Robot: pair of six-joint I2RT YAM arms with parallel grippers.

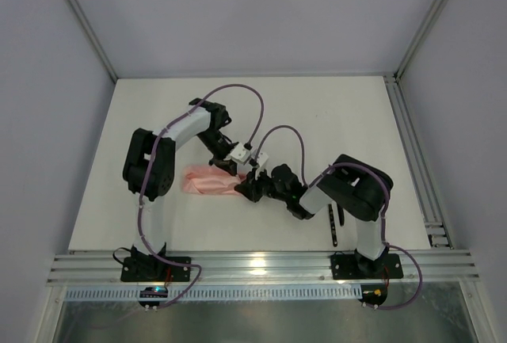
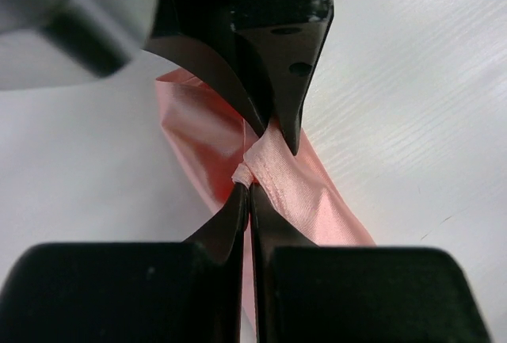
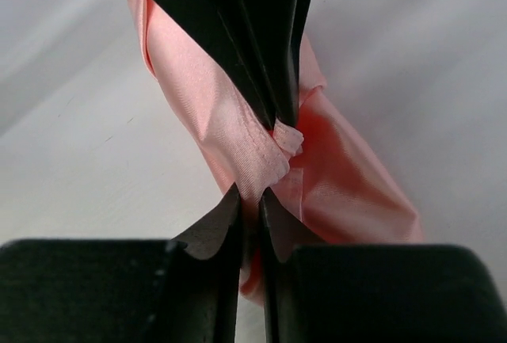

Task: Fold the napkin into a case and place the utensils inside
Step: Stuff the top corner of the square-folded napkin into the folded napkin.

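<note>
We get bright, even, diffuse overhead light in the top view. The table (image 1: 158, 224) reads near-white with only faint soft shadows. There's one glare patch on the aluminium rail (image 1: 257, 262) at 6 o'clock. Frame posts splay toward 11 and 1 o'clock, a mild wide-angle effect. In the wrist views the napkin (image 2: 309, 200) is sharp mid-frame and its sheen is visible. The left gripper (image 2: 245, 183) and right gripper (image 3: 249, 196) go flat black and soft at 6 o'clock. The grey housing (image 2: 63, 18) at 10 o'clock is blurred.
</note>
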